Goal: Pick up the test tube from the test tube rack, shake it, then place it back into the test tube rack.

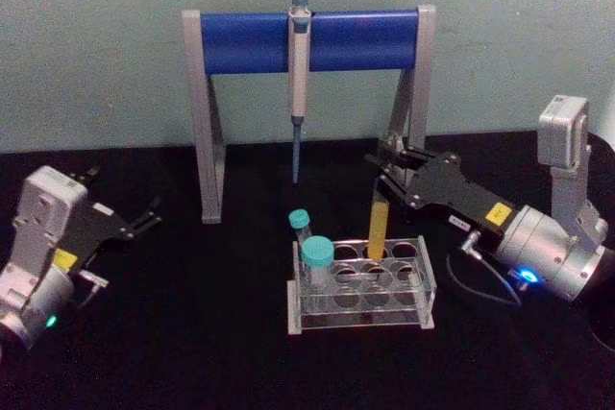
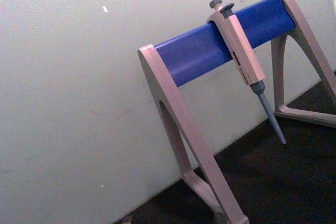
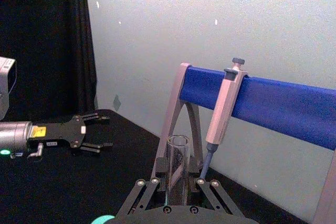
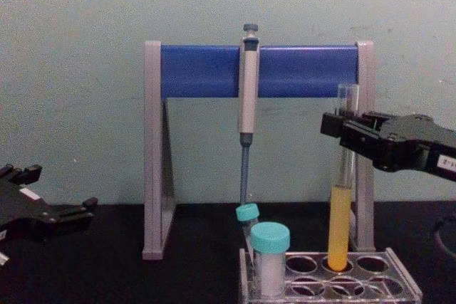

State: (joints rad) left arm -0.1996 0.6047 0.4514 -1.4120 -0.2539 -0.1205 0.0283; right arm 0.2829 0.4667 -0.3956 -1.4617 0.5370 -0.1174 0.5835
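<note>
The test tube (image 1: 379,228) stands upright with its round bottom in a back-row hole of the clear test tube rack (image 1: 360,319). In the chest view the test tube (image 4: 340,226) has yellow liquid in its lower part, and its bottom sits at the rack (image 4: 399,282) top plate. My right gripper (image 1: 386,172) reaches in from the right and is shut on the tube's clear upper part, just below the rim (image 4: 347,127). The right wrist view has the tube (image 3: 178,161) between the fingers (image 3: 178,182). My left gripper (image 1: 144,218) rests open at the far left.
The grey-and-blue pipette stand (image 1: 307,40) rises behind the rack with a pipette (image 1: 300,84) hanging from its bar, its tip behind the thin teal-capped tube. A wide teal-capped tube (image 1: 317,256) and a thin teal-capped tube (image 1: 300,223) stand in the rack's left holes.
</note>
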